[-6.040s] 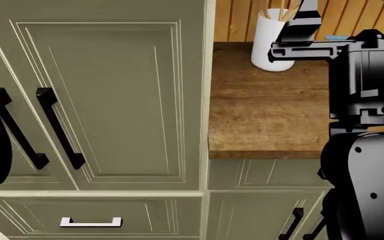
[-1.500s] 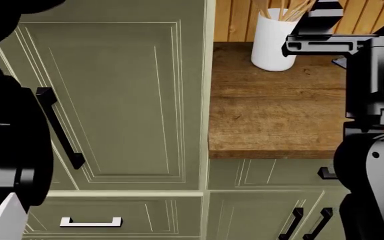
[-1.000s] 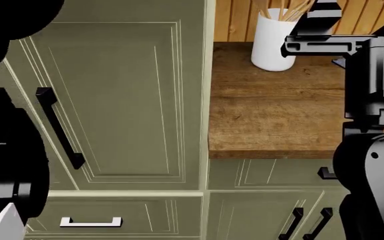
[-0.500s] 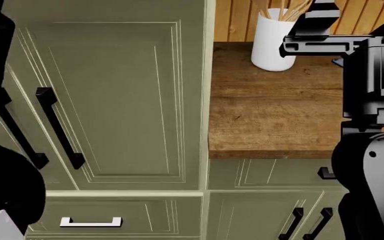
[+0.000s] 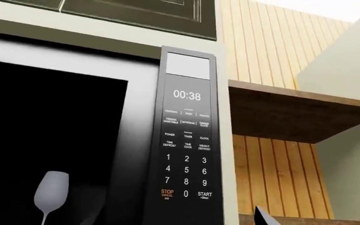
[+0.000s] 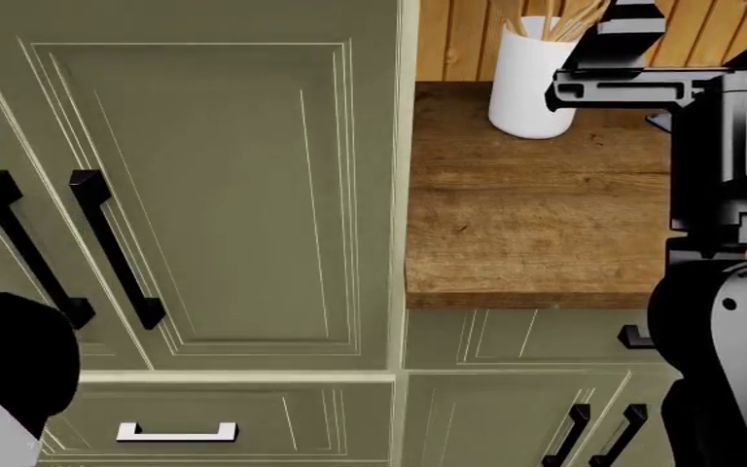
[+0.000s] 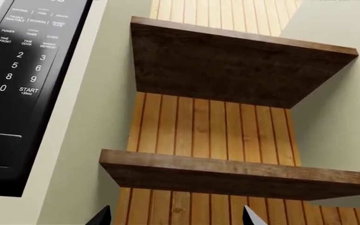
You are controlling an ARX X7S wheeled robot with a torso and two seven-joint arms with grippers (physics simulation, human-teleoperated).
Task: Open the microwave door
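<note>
Microwave [image 5: 105, 140] open | left arm [image 6: 11, 370] dropped, cabinet handles [image 6: 114, 248] uncovered

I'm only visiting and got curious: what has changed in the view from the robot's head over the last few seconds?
The left arm swung up across the cabinet doors, hiding a black handle, then dropped to the lower corner. The right arm shifted slightly right. The counter and white cup stayed put.

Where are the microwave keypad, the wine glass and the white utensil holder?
microwave keypad [image 5: 187, 171]: left wrist view, on the number keys.
wine glass [image 5: 50, 191]: left wrist view, on the bowl.
white utensil holder [image 6: 529, 83]: head view, on its side wall.
</note>
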